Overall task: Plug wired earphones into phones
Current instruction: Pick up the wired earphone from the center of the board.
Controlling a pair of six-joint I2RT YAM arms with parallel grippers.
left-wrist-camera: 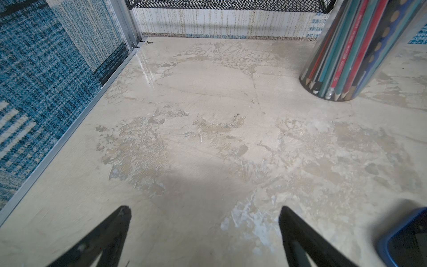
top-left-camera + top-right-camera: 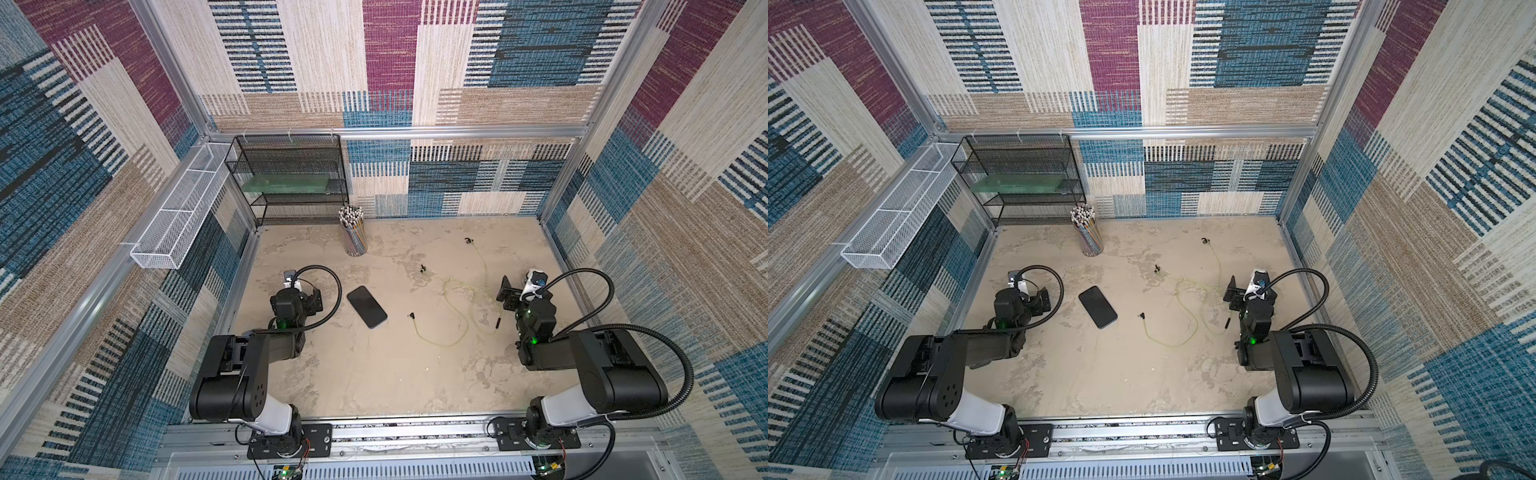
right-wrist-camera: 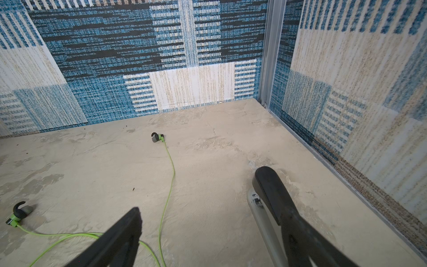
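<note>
The black phone (image 2: 367, 306) (image 2: 1097, 306) lies flat and slanted, left of the table's middle. To its right the earphones' pale green cable (image 2: 457, 293) (image 3: 169, 175) sprawls in loose loops. The black plug (image 2: 412, 316) (image 2: 1142, 316) lies free a short way right of the phone. The two earbuds (image 3: 157, 136) (image 3: 19, 211) rest on the table further back. My left gripper (image 2: 309, 297) (image 1: 205, 208) hovers open and empty just left of the phone (image 1: 411, 242). At the cable's right side my right gripper (image 2: 510, 293) (image 3: 199, 190) stands open, holding nothing.
A cup of pencils (image 2: 355, 235) (image 1: 351, 57) stands behind the phone. A black mesh shelf (image 2: 291, 178) fills the back left corner, and a white mesh basket (image 2: 183, 208) hangs on the left wall. Patterned walls close in the back and both sides.
</note>
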